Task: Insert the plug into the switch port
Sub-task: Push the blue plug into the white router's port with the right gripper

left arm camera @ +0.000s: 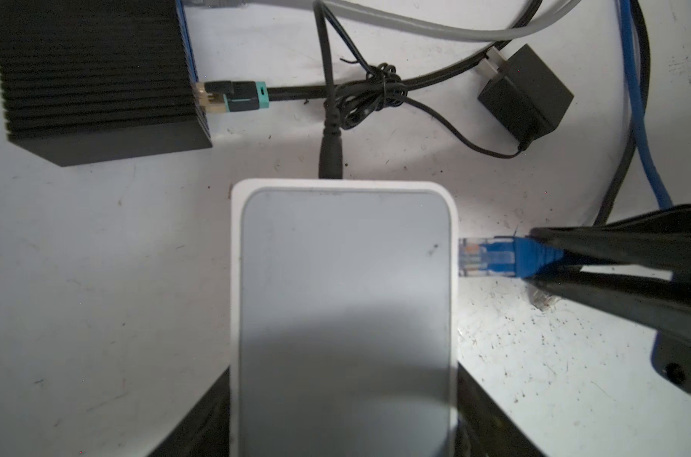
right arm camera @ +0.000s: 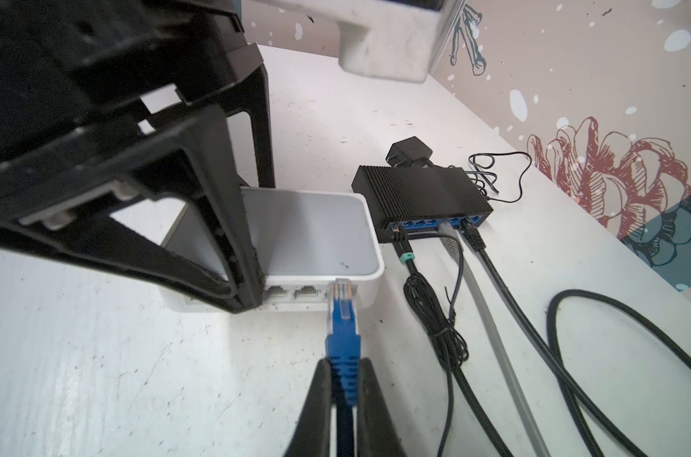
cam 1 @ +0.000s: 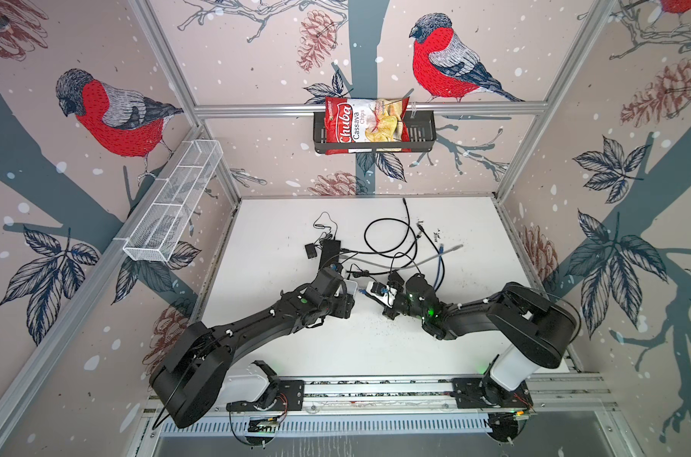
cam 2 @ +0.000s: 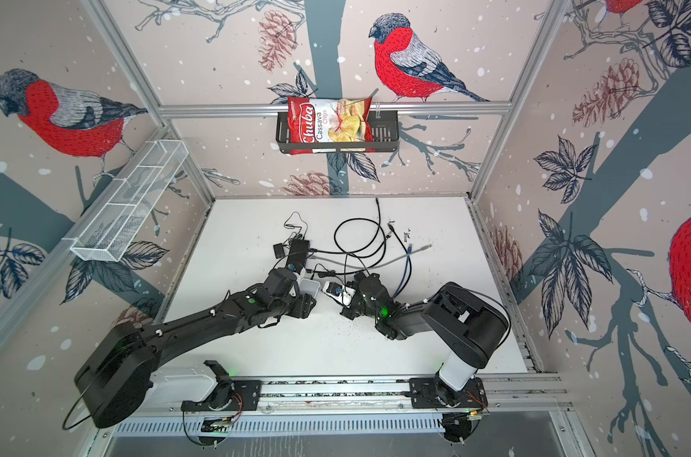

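Observation:
A white switch (left arm camera: pixel 344 296) lies on the table with my left gripper (left arm camera: pixel 344 415) shut across its width, black fingers (right arm camera: pixel 253 237) down both sides. Its row of ports (right arm camera: pixel 292 293) faces my right gripper (right arm camera: pixel 346 380). That gripper is shut on the blue boot of the plug (right arm camera: pixel 342 316). The plug's clear tip (left arm camera: pixel 468 257) sits at the mouth of a port near the switch's far corner. Most of the clear body shows outside. In a top view the switch (cam 1: pixel 351 285) and plug (cam 1: pixel 362 291) meet between the two arms.
A black ribbed switch (right arm camera: pixel 423 194) with several cables plugged in lies just beyond the white one. A black power adapter (left arm camera: pixel 526 95) and loops of black, grey and blue cable (cam 1: pixel 391 237) spread behind. A wire basket (cam 1: pixel 173 205) hangs on the left wall, a chips bag (cam 1: pixel 365 122) at the back.

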{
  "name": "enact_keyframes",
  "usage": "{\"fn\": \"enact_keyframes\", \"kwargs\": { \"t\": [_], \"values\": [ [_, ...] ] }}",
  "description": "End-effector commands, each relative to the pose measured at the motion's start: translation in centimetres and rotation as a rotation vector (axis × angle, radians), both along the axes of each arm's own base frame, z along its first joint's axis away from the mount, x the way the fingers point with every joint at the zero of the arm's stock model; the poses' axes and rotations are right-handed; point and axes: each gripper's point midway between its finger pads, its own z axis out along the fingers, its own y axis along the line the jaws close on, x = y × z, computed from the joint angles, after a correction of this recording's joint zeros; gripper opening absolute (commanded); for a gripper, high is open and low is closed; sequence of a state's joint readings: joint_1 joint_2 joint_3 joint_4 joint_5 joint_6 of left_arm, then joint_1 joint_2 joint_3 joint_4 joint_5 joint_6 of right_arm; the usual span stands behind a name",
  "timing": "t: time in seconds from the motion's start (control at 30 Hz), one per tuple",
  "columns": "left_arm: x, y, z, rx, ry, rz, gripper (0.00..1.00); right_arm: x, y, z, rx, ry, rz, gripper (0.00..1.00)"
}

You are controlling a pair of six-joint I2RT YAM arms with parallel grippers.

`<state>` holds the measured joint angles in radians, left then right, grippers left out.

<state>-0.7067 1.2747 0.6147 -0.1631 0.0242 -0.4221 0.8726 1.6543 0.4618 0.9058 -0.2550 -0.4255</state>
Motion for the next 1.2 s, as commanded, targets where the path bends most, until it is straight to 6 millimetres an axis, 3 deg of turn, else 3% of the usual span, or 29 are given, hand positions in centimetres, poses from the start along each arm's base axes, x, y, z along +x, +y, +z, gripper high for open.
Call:
{"fn": "enact_keyframes", "kwargs": {
  "t": [0.0,0.47,0.7,1.17],
  "values": [
    [0.5,-1.5,1.5,-0.073,-0.044,-0.045,0.45,0.0,0.1,0.2,0.003,-0.015,0.004,0.0],
    [-0.8,-3.1,0.6,-0.094,-0.015,-0.163,0.42,0.2,1.2,1.1,0.017,-0.044,0.037,0.0],
    [-1.4,-5.0,2.8,-0.175,-0.069,-0.257,0.41,-0.1,2.5,1.6,0.038,-0.052,0.071,0.0],
    [-6.1,-10.0,4.4,-0.274,-0.099,-0.575,0.38,0.2,4.4,3.3,0.098,-0.105,0.1,0.0]
  ]
}}
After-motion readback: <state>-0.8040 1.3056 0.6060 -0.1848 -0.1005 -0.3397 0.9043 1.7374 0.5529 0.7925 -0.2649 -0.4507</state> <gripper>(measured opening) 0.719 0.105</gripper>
